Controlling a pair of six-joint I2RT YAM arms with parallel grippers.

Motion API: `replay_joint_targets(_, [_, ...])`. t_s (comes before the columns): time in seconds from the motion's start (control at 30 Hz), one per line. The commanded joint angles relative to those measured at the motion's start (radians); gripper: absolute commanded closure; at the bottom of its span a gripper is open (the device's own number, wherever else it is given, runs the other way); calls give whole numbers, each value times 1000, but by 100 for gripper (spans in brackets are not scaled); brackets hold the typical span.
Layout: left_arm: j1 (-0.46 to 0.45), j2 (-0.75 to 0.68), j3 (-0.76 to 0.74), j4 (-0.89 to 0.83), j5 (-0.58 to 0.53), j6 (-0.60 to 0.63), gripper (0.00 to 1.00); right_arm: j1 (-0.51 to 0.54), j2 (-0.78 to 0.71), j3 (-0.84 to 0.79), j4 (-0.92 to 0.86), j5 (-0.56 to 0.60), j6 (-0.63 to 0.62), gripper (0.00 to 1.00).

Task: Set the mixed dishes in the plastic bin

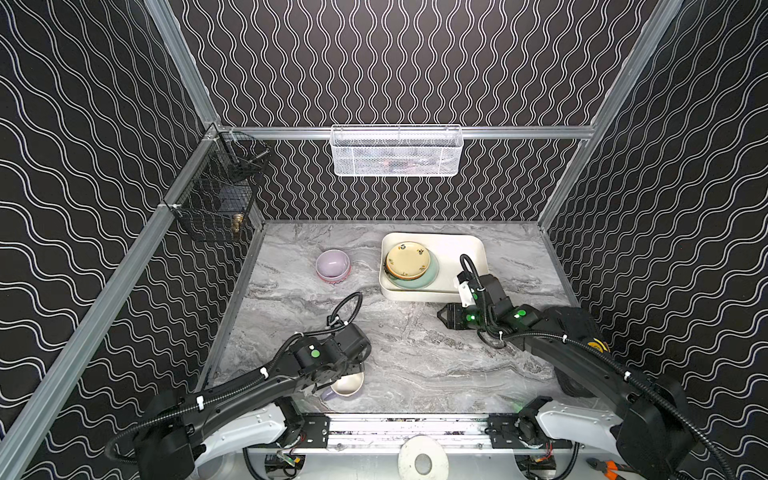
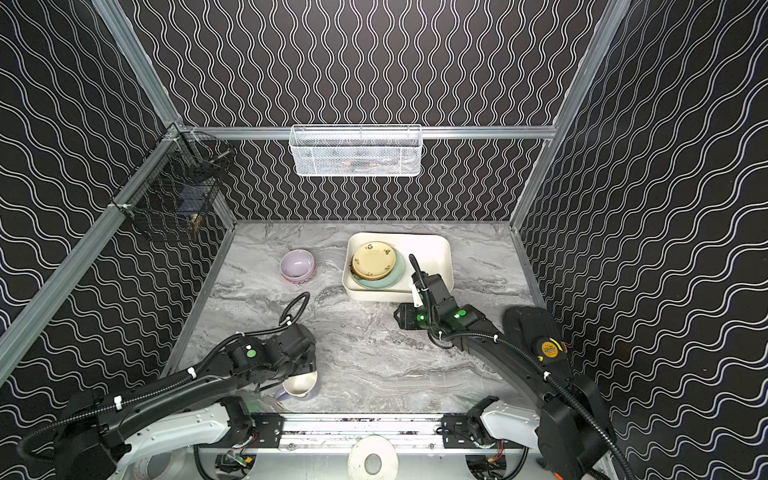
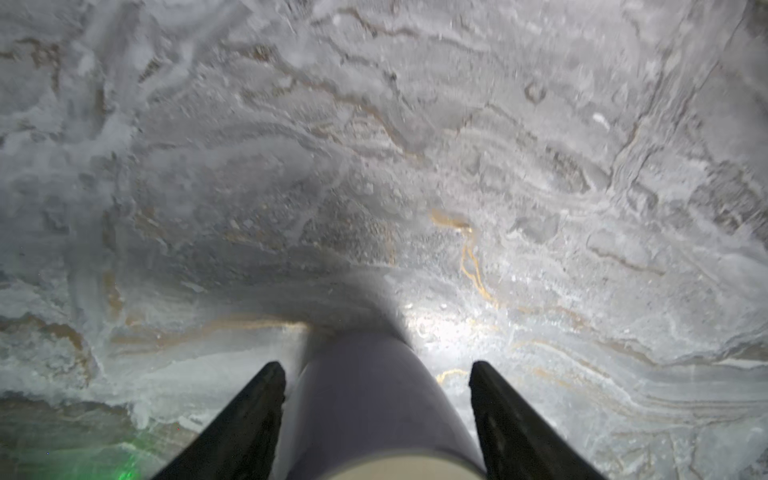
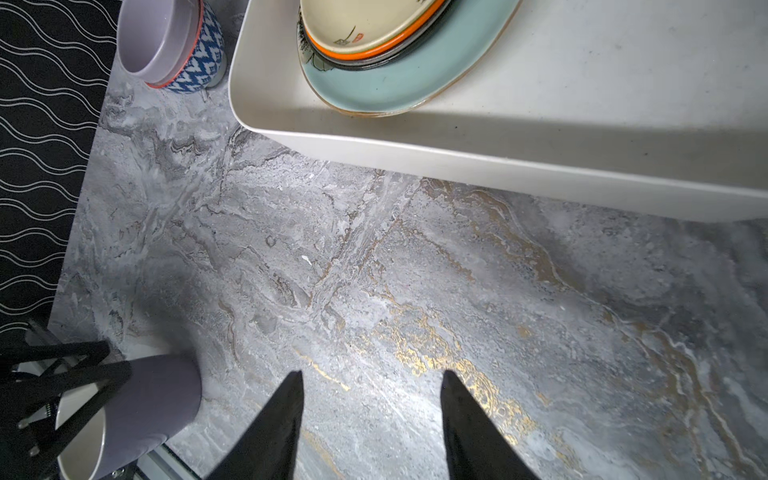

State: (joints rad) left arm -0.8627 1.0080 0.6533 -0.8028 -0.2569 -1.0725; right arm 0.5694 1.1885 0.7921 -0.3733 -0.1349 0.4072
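The lavender mug (image 1: 349,384) is near the front edge of the marbled surface (image 1: 415,353), on the left side in both top views and well apart from the plastic bin (image 1: 457,253). The left arm bends down over it and hides a part of its rim. In the left wrist view the left fingers (image 3: 249,415) stand on the two sides of the mug's body. One finger is at the wall of the mug, but between the other finger and the mug a strip of surface shows, so the fingers are released and do not clench it. The right fingers (image 4: 270,428) are spread apart with nothing between them, over bare surface just in front of the near wall of the bin. The bin is toward the back, a little right of the middle. In its left half lies a stack of plates: a mint plate (image 1: 419,283) at the bottom, then dark plates and an orange plate (image 4: 357,53), and on top a pale yellow plate (image 1: 407,259) with small painted marks. The right half of the bin floor is bare. A lilac bowl (image 1: 332,264) sits inside a patterned bowl (image 4: 203,62), and the two stand on the surface outside the bin, near its left wall.
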Motion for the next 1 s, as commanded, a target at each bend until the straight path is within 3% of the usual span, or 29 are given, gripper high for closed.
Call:
replay_joint_targets(0.0, [-23,-1,38,-74,-65,-65,23,1,-15,-10,20,-6,-12,46])
replay_joint_targets(0.23, [-39,-80,93,-201,-96,-104,21,1,-23,-11,13,4,-27,46])
replay_joint_targets(0.63, [-56,-173,-46,-196,8,-164,24,1,-27,-25,28,-3,-21,45])
replay_joint_targets(0.97, [-65,64,-16,14,30,-80,52,1,-55,-42,14,-10,-17,45])
